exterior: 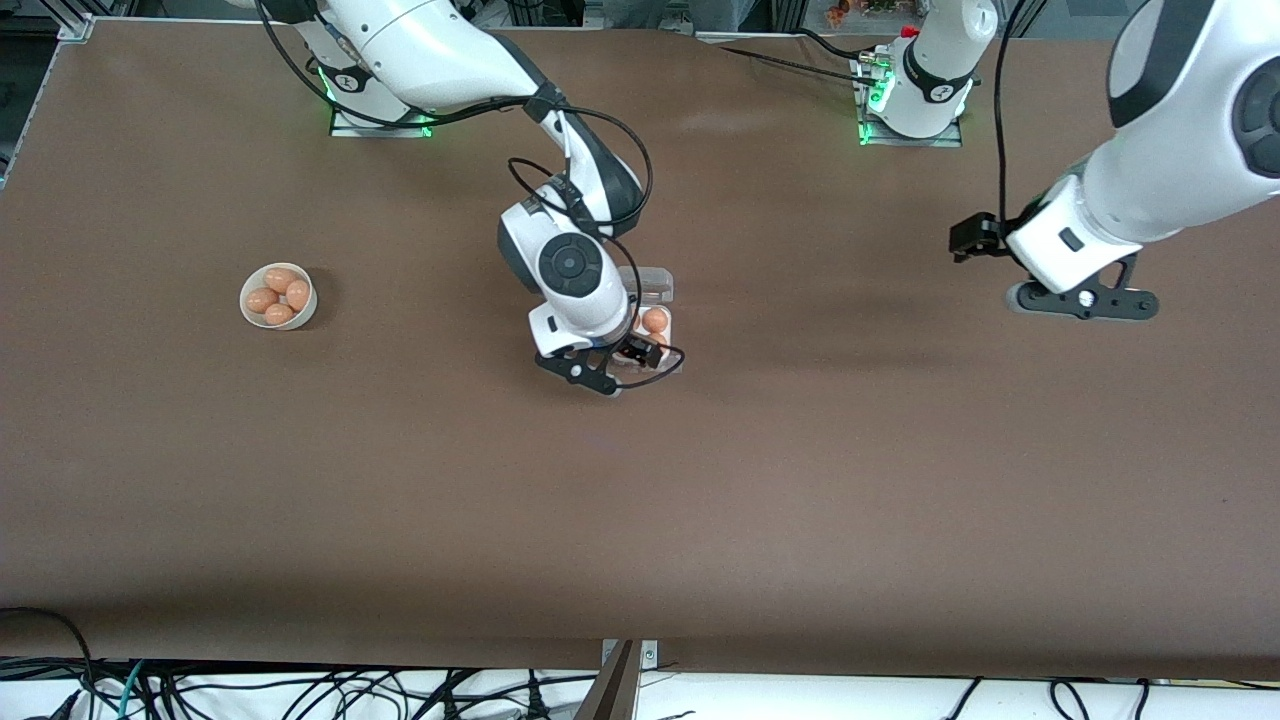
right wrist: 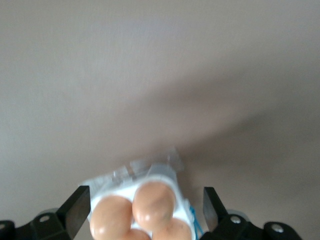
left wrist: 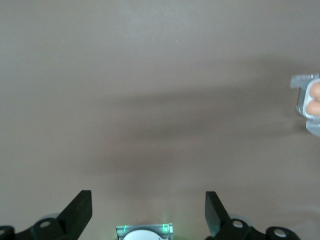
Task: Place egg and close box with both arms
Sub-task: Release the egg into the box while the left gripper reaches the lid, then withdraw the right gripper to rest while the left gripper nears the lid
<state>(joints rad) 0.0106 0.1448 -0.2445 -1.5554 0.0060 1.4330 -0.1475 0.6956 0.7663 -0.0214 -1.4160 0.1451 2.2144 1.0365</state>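
Note:
The box (exterior: 652, 300) lies at the table's middle with its clear lid (exterior: 650, 282) open. An egg (exterior: 655, 320) shows in it in the front view. In the right wrist view its white tray (right wrist: 100, 192) holds several eggs (right wrist: 152, 200). My right gripper (exterior: 598, 376) hovers low over the box, open, with its fingers (right wrist: 77, 210) on either side of the eggs, and it holds nothing (right wrist: 145, 210). My left gripper (exterior: 1085, 300) waits up in the air over the left arm's end of the table, open and empty (left wrist: 148, 212). The box shows at the edge of the left wrist view (left wrist: 307, 97).
A round white bowl (exterior: 246, 306) with several eggs stands toward the right arm's end of the table. The arm bases (exterior: 915, 110) with green lights stand along the table's edge farthest from the front camera. Black cables trail around the right arm's wrist.

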